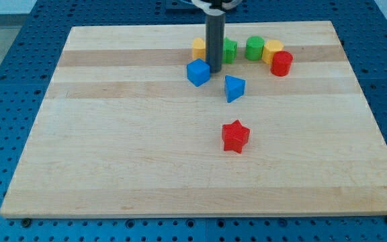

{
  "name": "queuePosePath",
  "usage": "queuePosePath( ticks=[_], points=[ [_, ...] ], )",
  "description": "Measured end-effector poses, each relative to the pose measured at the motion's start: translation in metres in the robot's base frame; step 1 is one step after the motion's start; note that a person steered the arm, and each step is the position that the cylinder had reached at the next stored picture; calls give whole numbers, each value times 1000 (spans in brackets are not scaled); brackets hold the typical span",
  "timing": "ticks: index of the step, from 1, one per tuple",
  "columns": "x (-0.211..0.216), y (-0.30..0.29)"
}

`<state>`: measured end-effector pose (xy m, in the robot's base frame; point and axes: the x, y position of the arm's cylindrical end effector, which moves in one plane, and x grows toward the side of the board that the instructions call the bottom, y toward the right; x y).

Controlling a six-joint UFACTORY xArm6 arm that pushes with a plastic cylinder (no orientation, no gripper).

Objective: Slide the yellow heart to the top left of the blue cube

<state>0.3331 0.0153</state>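
The blue cube lies near the view's top, left of centre of the block group. My tip rests on the board just to the right of the blue cube, very close to it. A yellow block sits just above the blue cube and left of the rod, partly hidden by it. A second yellow block lies further right. I cannot tell which of the two yellow blocks is the heart.
A green block sits just right of the rod. A green cylinder and a red cylinder flank the right yellow block. A blue triangle lies below right of my tip. A red star lies mid-board.
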Motion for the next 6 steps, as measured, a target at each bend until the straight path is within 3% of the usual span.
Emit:
queuePosePath(
  ticks=[3, 5, 6],
  points=[
    [-46, 33],
    [-57, -43],
    [-55, -47]
  ],
)
